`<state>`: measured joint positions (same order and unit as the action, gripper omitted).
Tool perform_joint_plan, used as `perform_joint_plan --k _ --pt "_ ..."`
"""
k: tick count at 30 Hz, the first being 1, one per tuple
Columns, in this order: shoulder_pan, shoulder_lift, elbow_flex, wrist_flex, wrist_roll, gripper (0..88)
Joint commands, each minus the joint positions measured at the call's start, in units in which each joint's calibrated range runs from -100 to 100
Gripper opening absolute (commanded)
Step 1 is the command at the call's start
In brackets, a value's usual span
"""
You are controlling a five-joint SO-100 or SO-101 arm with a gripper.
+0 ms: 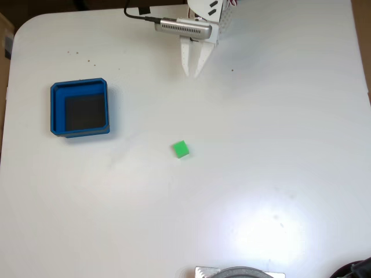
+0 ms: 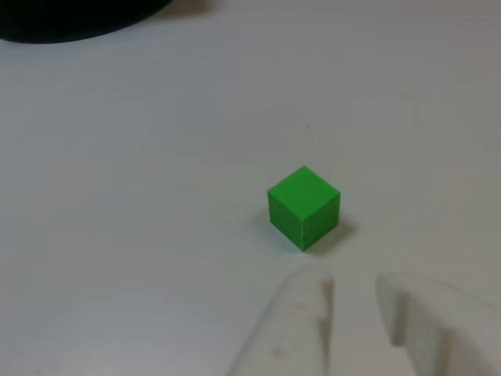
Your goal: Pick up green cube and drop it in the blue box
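Note:
In the fixed view the green cube point(image 1: 181, 149) lies alone near the middle of the white table. The blue box point(image 1: 57, 110), with its dark inner floor, stands well to the cube's left, with nothing in it. My gripper point(image 1: 192, 73) hangs near the top edge, its white fingers pointing down toward the cube and well short of it. In the other view the cube point(image 2: 304, 207) sits just beyond the two fingertips point(image 2: 304, 309). The gripper point(image 2: 352, 282) is open by a narrow gap with nothing in it.
A grey camera with a black cable point(image 1: 181, 26) rides on the wrist. A grey round object point(image 1: 240, 272) and a dark thing point(image 1: 356, 269) sit at the bottom edge. A dark rounded shape point(image 2: 55, 19) shows at the other view's top left.

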<state>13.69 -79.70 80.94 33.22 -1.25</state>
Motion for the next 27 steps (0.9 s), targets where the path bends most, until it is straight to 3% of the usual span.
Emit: perform_joint_plan --k 1,14,27 --pt "0.7 7.0 -9.2 -1.3 -0.1 1.8" --pt "1.2 14.3 -17.9 -1.4 0.3 1.8" --pt "1.3 41.4 -35.8 -1.3 0.3 1.8"
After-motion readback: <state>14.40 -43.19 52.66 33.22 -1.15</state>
